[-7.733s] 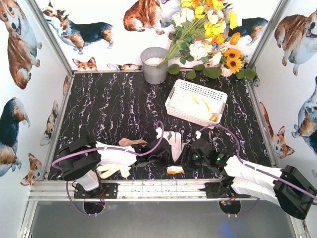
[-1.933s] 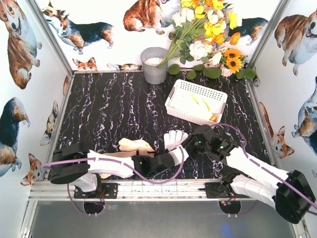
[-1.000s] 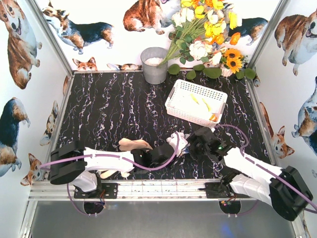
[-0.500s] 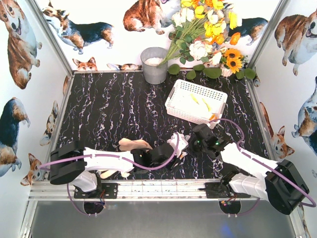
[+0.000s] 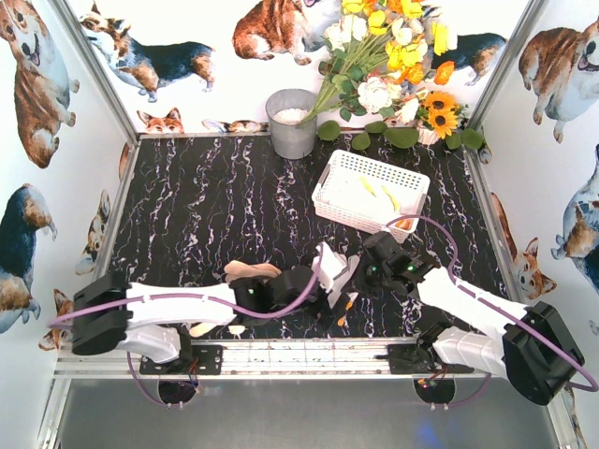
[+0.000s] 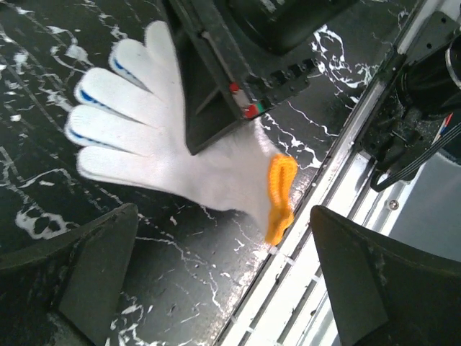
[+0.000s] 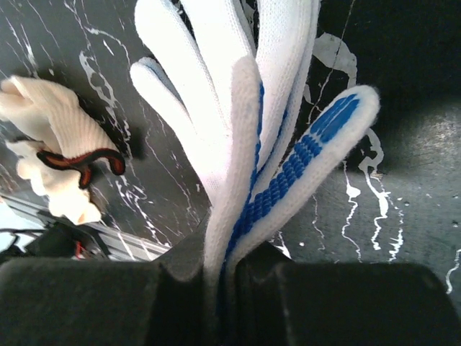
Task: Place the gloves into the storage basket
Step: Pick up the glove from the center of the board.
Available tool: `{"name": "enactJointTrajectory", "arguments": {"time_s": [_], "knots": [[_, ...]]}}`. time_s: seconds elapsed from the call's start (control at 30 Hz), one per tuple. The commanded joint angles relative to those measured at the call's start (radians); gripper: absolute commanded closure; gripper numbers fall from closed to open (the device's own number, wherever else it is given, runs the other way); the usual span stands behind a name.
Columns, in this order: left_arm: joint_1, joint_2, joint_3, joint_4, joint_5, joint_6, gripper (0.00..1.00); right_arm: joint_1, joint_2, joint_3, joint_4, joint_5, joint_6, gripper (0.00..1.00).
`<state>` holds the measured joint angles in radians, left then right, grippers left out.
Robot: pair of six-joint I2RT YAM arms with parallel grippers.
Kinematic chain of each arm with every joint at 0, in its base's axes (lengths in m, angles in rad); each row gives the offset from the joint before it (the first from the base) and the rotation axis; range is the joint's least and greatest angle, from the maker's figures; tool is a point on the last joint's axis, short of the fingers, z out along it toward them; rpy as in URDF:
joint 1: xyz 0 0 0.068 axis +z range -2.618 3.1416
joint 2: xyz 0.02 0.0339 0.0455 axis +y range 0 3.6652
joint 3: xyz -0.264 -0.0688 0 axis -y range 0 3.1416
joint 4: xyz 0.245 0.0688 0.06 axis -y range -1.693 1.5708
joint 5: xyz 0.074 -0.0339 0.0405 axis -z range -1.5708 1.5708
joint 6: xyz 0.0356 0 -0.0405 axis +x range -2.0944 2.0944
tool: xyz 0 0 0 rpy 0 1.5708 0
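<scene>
Top external view: the storage basket [image 5: 360,221] sits toward the far right corner of the counter [image 5: 215,206]; near the front edge the right claw [image 5: 354,279] pinches a white glove [image 5: 329,265], a cream glove [image 5: 245,271] lying left of the left claw [image 5: 318,297]. Left wrist view: the left claw [image 6: 230,288] stands spread wide before the white glove [image 6: 144,137] and its orange cuff [image 6: 279,189]. Right wrist view: the right claw [image 7: 223,288] is clamped on the white glove [image 7: 238,108].

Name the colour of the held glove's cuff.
The glove has an orange-yellow cuff; clearest in the left wrist view.
</scene>
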<state>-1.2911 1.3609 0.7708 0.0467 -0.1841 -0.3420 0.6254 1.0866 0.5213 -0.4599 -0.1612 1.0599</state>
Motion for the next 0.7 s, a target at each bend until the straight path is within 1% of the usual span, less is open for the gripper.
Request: {"name": "enactJointTrajectory", "arguments": {"time_s": [0.0, 0.1, 0.3, 0.5, 0.6, 0.67], "knots": [[0.045, -0.095, 0.046, -0.142, -0.015, -0.006, 0.0, -0.003, -0.036, 0.041, -0.012, -0.024, -0.128, 1.0], [0.145, -0.153, 0.055, -0.217, 0.049, -0.025, 0.0, -0.004, -0.054, 0.045, -0.025, -0.043, -0.2, 1.0], [0.406, -0.239, 0.079, -0.301, 0.197, -0.012, 0.0, -0.004, -0.059, 0.061, -0.034, -0.091, -0.331, 1.0], [0.664, -0.22, 0.128, -0.38, 0.259, 0.046, 0.0, -0.003, -0.02, 0.136, -0.086, -0.111, -0.488, 1.0], [0.796, -0.211, 0.144, -0.385, 0.268, 0.083, 0.0, -0.004, 0.023, 0.192, -0.122, -0.129, -0.578, 1.0], [0.875, -0.208, 0.148, -0.379, 0.279, 0.099, 0.0, -0.004, 0.084, 0.235, -0.152, -0.132, -0.63, 1.0]]}}
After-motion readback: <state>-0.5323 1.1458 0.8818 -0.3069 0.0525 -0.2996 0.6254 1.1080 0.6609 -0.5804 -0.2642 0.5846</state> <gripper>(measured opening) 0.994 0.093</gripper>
